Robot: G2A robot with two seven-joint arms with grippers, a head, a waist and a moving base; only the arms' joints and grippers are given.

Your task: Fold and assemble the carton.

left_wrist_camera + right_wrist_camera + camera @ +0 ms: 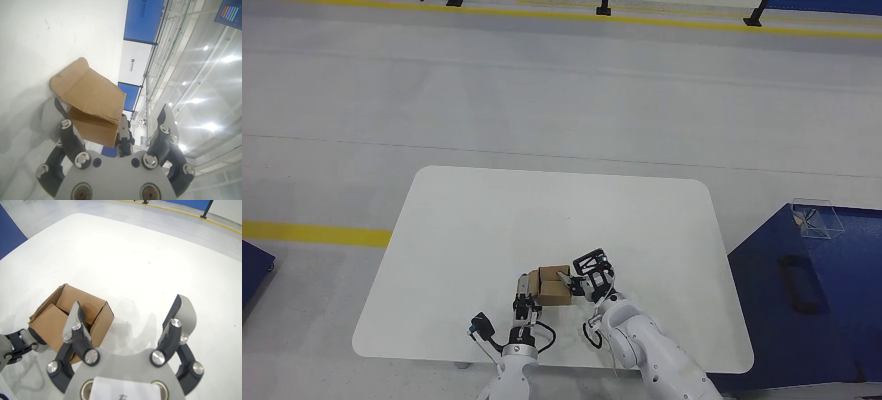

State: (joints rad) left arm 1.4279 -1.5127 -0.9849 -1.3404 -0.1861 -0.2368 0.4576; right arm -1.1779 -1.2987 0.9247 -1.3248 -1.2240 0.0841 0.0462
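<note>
You are looking at a small brown cardboard carton (552,286) sitting on the white table (642,215). In the top view it is lying low in the frame, a little left of centre and close to the table's lower edge. It is standing with its top open. The right wrist view is showing one inner flap (49,313) leaning in across part of the opening while the other walls are standing up, and one upper corner is gaping along a split. From the left wrist view you are seeing a side flap with a rounded corner sticking out past the body of the carton.

Your left gripper (111,106) is sitting just to the lower left of the carton in the top view. It is released, with its jaws spread wide. One finger (60,110) is lying against the carton's side under the flap, and the other is standing well apart from the cardboard in open air, so it is not grasping anything.

Your right gripper (128,301) is hanging just to the right of the carton in the top view. It is also released and holding nothing. One finger (76,313) is hovering over the carton's open top, and the other is hovering over bare table beside it.

At the right edge of the top view a blue cabinet (812,300) is standing beside the table, with a clear plastic box (817,218) resting on it. At the left of the frame a yellow floor line (312,233) is running toward the table
</note>
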